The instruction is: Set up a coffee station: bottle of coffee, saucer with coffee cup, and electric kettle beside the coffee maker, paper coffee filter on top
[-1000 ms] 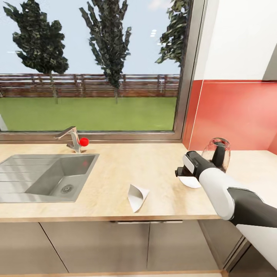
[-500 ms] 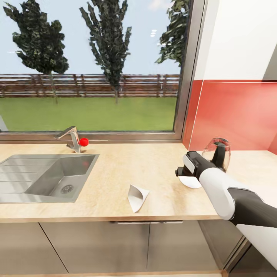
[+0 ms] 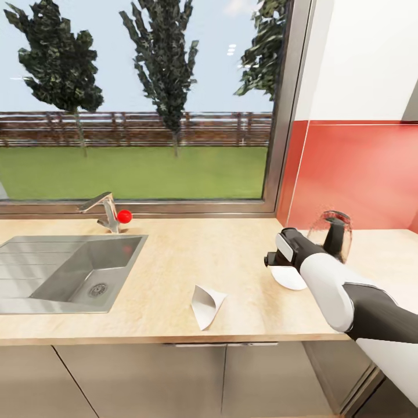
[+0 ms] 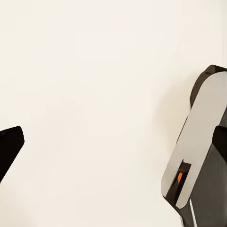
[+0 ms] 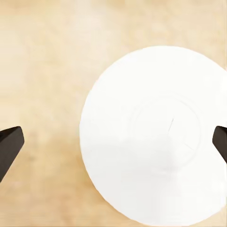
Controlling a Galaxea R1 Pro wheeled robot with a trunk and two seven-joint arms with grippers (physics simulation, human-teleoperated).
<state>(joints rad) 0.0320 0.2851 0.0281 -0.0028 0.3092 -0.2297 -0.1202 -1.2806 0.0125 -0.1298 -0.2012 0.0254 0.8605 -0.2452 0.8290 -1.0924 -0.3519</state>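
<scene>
Saucer under right gripper, filter loose on countertop

Saucer [image 3: 285, 277] lies flat on the wooden countertop [image 3: 174, 261], toward its right end, partly covered in the head view by the right gripper [image 3: 271, 259]. Right wrist view looks straight down on the saucer [image 5: 153, 137]: white, round, bare wood around it, one dark fingertip at each side of the picture, spread wide, nothing between them, so claw is released. Whether the fingers touch the plate, cannot tell. Electric kettle [image 3: 334, 235], glass body with dark handle, stands just behind the right arm, near the red wall panel [image 3: 354, 174] at the countertop's back right. Paper coffee filter [image 3: 206, 305] sits close to the countertop's front edge, well apart from the saucer, resting on its side with the mouth up. Sink [image 3: 64, 273] is set in the left part of the countertop, faucet [image 3: 104, 210] with red knob at its back edge, window [image 3: 139, 98] behind. Left gripper [image 4: 113, 165] faces a plain pale surface; fingertips far apart, released, holding nothing.
</scene>
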